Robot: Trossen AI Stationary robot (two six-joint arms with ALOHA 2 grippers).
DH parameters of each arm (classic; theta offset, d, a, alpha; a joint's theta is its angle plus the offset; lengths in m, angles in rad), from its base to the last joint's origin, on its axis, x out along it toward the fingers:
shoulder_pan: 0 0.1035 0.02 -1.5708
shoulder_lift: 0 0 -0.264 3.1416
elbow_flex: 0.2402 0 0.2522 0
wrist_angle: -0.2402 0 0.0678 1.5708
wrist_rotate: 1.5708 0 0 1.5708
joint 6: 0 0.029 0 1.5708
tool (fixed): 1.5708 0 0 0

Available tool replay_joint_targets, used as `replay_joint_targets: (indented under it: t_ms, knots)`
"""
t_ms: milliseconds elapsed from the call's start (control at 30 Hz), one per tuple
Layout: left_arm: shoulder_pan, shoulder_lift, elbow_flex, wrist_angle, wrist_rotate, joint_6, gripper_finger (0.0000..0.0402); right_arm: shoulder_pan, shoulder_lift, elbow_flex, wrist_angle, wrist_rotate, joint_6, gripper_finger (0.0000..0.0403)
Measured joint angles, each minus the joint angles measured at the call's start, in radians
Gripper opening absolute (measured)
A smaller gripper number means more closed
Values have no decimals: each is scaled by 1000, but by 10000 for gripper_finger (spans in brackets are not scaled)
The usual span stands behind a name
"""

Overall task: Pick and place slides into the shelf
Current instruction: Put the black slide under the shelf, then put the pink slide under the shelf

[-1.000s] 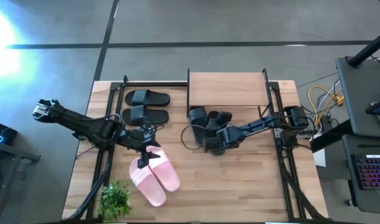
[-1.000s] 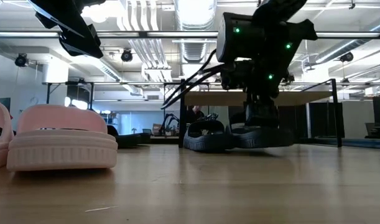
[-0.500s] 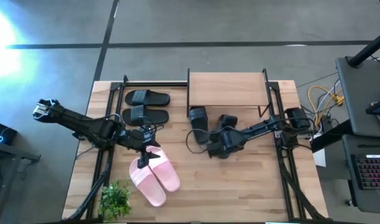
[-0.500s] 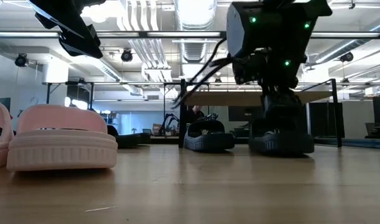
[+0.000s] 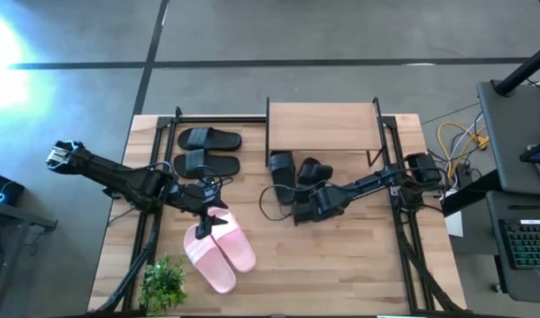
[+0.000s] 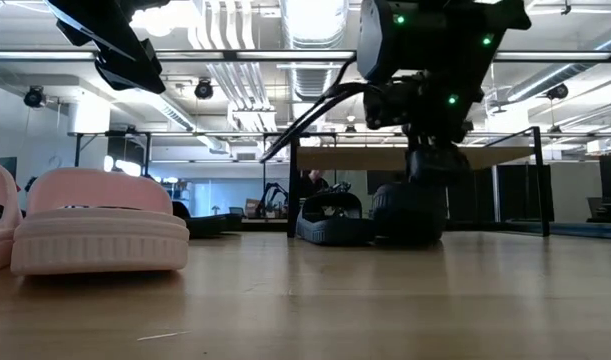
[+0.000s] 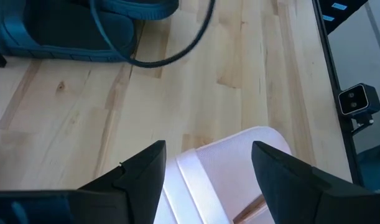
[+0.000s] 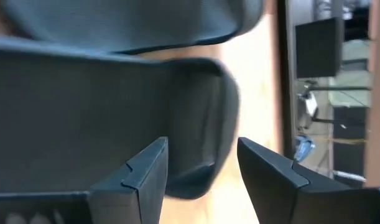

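My right gripper [image 5: 310, 189] is shut on a black slide [image 5: 314, 172] in front of the shelf [image 5: 323, 128], a light plank top on a thin black frame. A second black slide [image 5: 281, 166] lies flat beside it on the table. Two more black slides [image 5: 208, 150] lie left of the shelf. Two pale pink slides [image 5: 218, 252] rest soles down nearer the front. My left gripper [image 5: 208, 210] hangs open just above them, with a pink slide [image 7: 221, 180] showing between its fingers [image 7: 208, 168]. My right gripper has the black slide's near end [image 8: 199, 149] between its two fingers, coming from the near side and slanting down. In the low view the slide [image 6: 410, 215] sits upright below the gripper at table height; whether its sole touches the wood I cannot tell.
A small green plant [image 5: 163, 283] stands at the front left corner. Black frame rails [image 5: 402, 221] run along both table sides. A loose black cable [image 5: 268, 199] curves over the wood beside the right gripper. Bare wood lies in front of the shelf toward the near edge.
My right gripper has moved the black slide a little to the right, away from its partner, then back beside it, turning the slide a little as it went.
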Motion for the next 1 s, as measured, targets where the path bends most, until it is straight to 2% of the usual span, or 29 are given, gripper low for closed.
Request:
replay_joint_targets:
  t_ms: [233,367,467,533,667,767,900,1000]
  knots:
    - [0,0,0,0,0,0,223,46,-5,-5,-16,-39,-131,185]
    - [0,0,0,-1,1,0,223,80,-35,-5,-68,-39,-125,185]
    - [0,0,0,-3,2,0,223,114,-72,11,-131,-45,-44,185]
    - [0,0,0,0,2,0,223,146,-107,39,-150,-86,32,185]
    - [-1,0,0,16,6,-32,223,206,-168,98,-94,-315,184,185]
    - [-1,0,0,48,41,-221,223,238,-192,121,3,-433,334,185]
    - [0,5,0,91,121,-268,223,269,-196,154,67,-483,496,185]
    - [-27,6,0,42,205,-354,223,303,-182,180,74,-481,533,185]
